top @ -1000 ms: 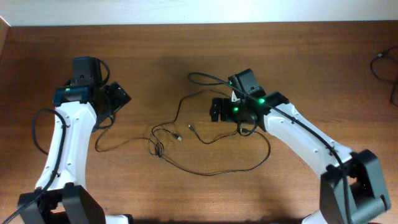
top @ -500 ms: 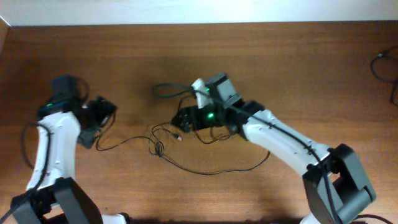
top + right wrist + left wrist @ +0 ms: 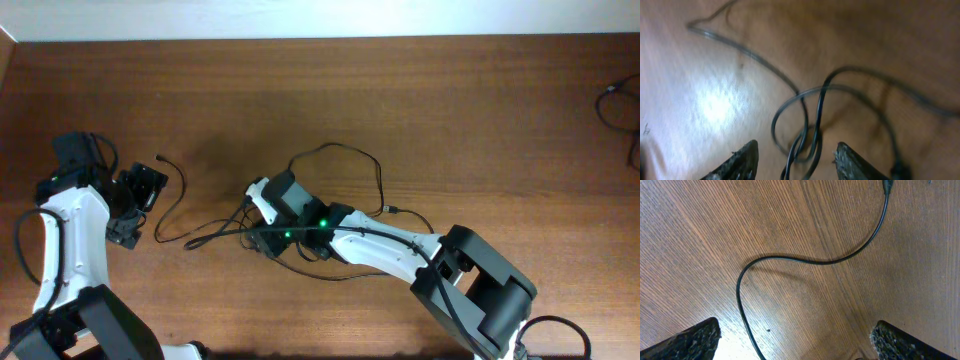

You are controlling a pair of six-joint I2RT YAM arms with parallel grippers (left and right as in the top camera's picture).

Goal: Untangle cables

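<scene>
Right end effector (image 3: 796, 159) directly astride the tangled cables (image 3: 820, 112)

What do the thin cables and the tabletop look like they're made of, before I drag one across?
Cables: thin black flexible jacket, probably rubber or soft plastic; smooth, mostly matte, lying in loose curves. Table: wood or wood-look laminate, cannot tell which; brown with fine grain lines, and a bright glare patch in the right wrist view suggests a smooth sealed finish.
</scene>
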